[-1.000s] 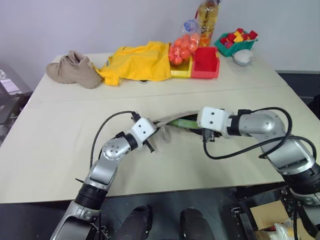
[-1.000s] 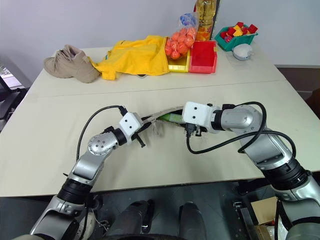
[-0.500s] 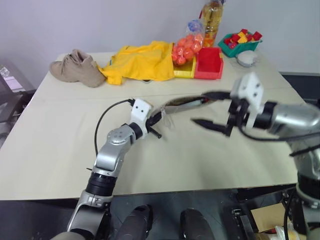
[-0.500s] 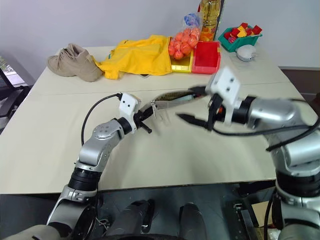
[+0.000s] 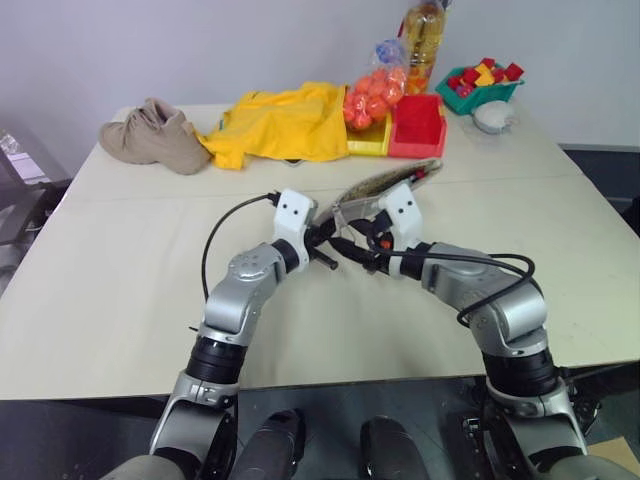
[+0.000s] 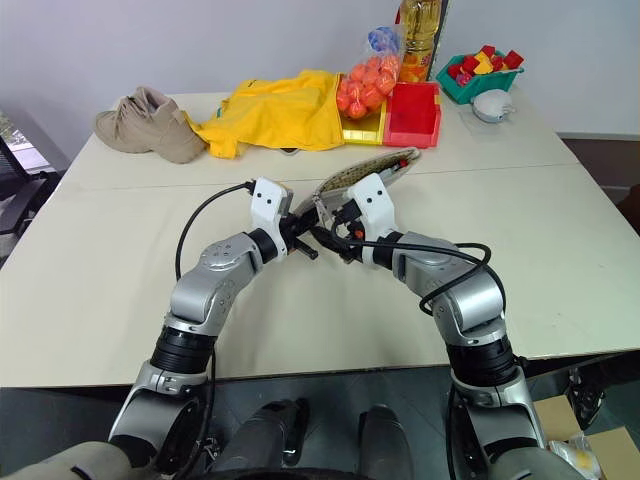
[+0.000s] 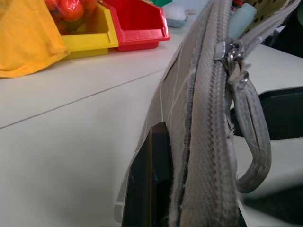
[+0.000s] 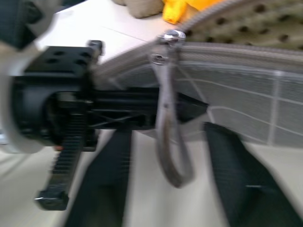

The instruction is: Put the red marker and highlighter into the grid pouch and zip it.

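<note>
- Nearest end of the grid pouch (image 5: 385,186): clamped in the left gripper (image 5: 322,246), fingers closed on the fabric edge just beside the zipper track; one black finger (image 7: 154,179) pressed flat against the gridded side.
- Pouch itself: lifted off the table (image 5: 100,280), tilted, rising away from the clamped end toward the far end.
- Just beside that clamped end: the right gripper (image 5: 352,248), fingers spread apart, holding nothing; grey loop pull (image 8: 171,156) hanging between the two fingers, touching neither as far as can be seen.
- On the pouch's top edge, close to the clamped end: metal zipper slider (image 7: 228,49) with the loop pull dangling from it; track shut on the near side of the slider, mouth open beyond it, dotted lining showing.
- Inside the open mouth, past the slider: pale end of the highlighter (image 7: 242,21).
- At the pouch's far end: red tip of the red marker (image 5: 430,168) poking out of the opening.
- Beyond the pouch's far end, on the table: red bin (image 5: 415,125) and yellow bin (image 5: 366,146) side by side, a bag of orange balls (image 5: 372,90) resting in the yellow one.
- Beyond the pouch and off toward the left arm's side: yellow cloth (image 5: 280,120), then a tan shoe (image 5: 150,135).
- Farthest from the pouch: a bottle (image 5: 420,35), a green basket of coloured blocks (image 5: 482,84) and a small white object (image 5: 492,117).
</note>
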You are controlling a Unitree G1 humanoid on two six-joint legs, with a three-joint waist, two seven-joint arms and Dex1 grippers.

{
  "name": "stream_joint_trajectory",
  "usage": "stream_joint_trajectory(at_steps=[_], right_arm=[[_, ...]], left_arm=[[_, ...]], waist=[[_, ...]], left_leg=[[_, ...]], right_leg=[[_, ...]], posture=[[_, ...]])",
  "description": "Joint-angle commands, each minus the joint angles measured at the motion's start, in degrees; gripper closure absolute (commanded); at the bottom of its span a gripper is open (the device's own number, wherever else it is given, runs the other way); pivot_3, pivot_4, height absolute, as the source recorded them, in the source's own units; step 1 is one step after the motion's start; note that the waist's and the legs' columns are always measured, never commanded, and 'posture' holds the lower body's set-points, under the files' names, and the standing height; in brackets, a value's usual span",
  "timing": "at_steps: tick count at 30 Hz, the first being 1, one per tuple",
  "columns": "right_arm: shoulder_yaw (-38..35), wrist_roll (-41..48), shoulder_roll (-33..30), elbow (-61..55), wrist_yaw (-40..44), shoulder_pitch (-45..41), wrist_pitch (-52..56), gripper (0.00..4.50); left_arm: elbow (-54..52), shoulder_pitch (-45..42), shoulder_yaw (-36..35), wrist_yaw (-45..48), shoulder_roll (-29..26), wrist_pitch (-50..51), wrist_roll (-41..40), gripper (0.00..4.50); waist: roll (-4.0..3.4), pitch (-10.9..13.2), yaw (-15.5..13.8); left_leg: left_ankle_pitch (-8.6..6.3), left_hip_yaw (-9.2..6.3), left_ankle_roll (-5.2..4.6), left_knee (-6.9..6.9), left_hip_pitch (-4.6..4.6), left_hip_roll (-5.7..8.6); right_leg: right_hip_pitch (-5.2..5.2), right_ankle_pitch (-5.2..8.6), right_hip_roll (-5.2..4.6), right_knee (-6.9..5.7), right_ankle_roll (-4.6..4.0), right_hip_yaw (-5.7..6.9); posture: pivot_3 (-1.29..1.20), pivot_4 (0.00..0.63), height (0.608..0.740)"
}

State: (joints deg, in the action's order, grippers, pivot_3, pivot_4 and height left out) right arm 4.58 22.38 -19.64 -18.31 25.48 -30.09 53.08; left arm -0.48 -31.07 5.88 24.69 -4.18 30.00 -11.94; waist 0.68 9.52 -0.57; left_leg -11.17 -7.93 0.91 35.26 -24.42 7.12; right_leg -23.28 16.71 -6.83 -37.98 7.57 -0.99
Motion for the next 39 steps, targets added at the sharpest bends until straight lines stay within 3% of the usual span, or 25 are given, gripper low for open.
stream_joint_trajectory(at_steps=[1, 2, 15, 22, 23, 26, 32, 33, 39], right_arm=[[-0.62, 0.07, 0.24, -1.07, -0.24, -1.27, -1.17, 4.03], [-0.67, 0.10, 0.11, -1.18, -0.18, -1.22, -1.16, 4.45], [-12.57, 0.31, -21.94, -0.15, 8.23, -3.78, -2.71, 4.45], [-12.08, -0.92, -25.58, 1.66, 10.49, 1.15, -6.62, 4.45], [-12.01, -0.50, -25.74, 1.36, 11.25, 2.05, -6.91, 4.48], [-13.24, 1.41, -24.86, 1.82, 11.91, 3.18, -6.21, 3.56], [-13.36, 1.73, -26.27, 0.23, 16.19, 9.00, -10.30, 0.52], [-13.55, 1.81, -26.45, 0.09, 17.20, 10.23, -11.39, 0.03], [-16.85, 3.65, -25.80, 2.60, 20.84, 14.78, -15.31, 0.03]], left_arm=[[-3.36, 0.09, 0.02, -0.43, 0.17, -0.47, -0.67, 4.50], [-3.50, 0.23, 0.01, -0.49, 0.07, -0.53, -0.62, 4.50], [2.34, 4.08, 1.33, 3.66, -11.91, -16.34, 7.12, 4.50], [2.96, 6.00, 0.35, 5.67, -13.58, -17.80, 5.82, 4.50], [2.50, 6.46, 0.02, 5.97, -13.69, -17.47, 5.30, 4.18], [1.41, 7.73, -0.90, 6.54, -14.45, -16.45, 4.45, 2.99], [-3.17, 13.01, -3.16, 7.41, -17.70, -13.27, 2.94, 0.01], [-4.12, 14.15, -3.98, 7.74, -18.11, -12.32, 2.03, 0.00], [-9.10, 21.23, -10.42, 7.56, -18.89, -5.50, -4.68, 0.00]], waist=[[0.00, 0.00, 0.08], [0.00, 0.00, 0.11], [0.00, 0.01, -0.11], [0.00, 0.01, -0.04], [0.00, 0.01, 0.02], [0.00, 0.01, 0.23], [0.00, 0.01, 0.07], [0.00, 0.00, -0.01], [-0.01, 0.00, -0.05]], left_leg=[[-0.02, 0.00, -0.04, -0.01, 0.00, 0.00], [-0.04, 0.00, -0.07, -0.01, 0.00, 0.00], [-0.12, 0.03, -0.19, -0.04, 0.00, 0.00], [-0.13, 0.03, -0.21, -0.04, 0.00, -0.02], [-0.13, 0.03, -0.21, -0.05, 0.00, -0.02], [-0.12, 0.04, -0.21, -0.04, 0.00, -0.03], [-0.13, 0.03, -0.22, -0.04, 0.01, -0.04], [-0.13, 0.04, -0.22, -0.04, 0.00, -0.04], [-0.15, 0.03, -0.24, -0.03, 0.02, -0.04]], right_leg=[[0.00, 0.00, 0.00, 0.00, 0.00, 0.00], [-0.01, 0.00, 0.00, 0.00, 0.00, 0.00], [0.00, 0.00, -0.01, 0.04, 0.00, 0.00], [0.01, 0.00, -0.02, 0.06, 0.00, 0.00], [0.02, 0.00, -0.02, 0.07, 0.00, 0.00], [0.00, 0.00, -0.02, 0.06, 0.00, 0.00], [0.01, 0.01, -0.02, 0.06, 0.00, 0.00], [0.01, 0.01, -0.02, 0.07, 0.00, 0.00], [0.06, 0.00, -0.03, 0.09, 0.00, 0.00]], posture=[[0.00, 0.150, 0.740], [0.00, 0.150, 0.740], [0.00, 0.150, 0.740], [0.00, 0.150, 0.740], [0.00, 0.150, 0.740], [0.00, 0.150, 0.740], [0.00, 0.150, 0.740], [0.00, 0.150, 0.740], [0.00, 0.150, 0.740]])
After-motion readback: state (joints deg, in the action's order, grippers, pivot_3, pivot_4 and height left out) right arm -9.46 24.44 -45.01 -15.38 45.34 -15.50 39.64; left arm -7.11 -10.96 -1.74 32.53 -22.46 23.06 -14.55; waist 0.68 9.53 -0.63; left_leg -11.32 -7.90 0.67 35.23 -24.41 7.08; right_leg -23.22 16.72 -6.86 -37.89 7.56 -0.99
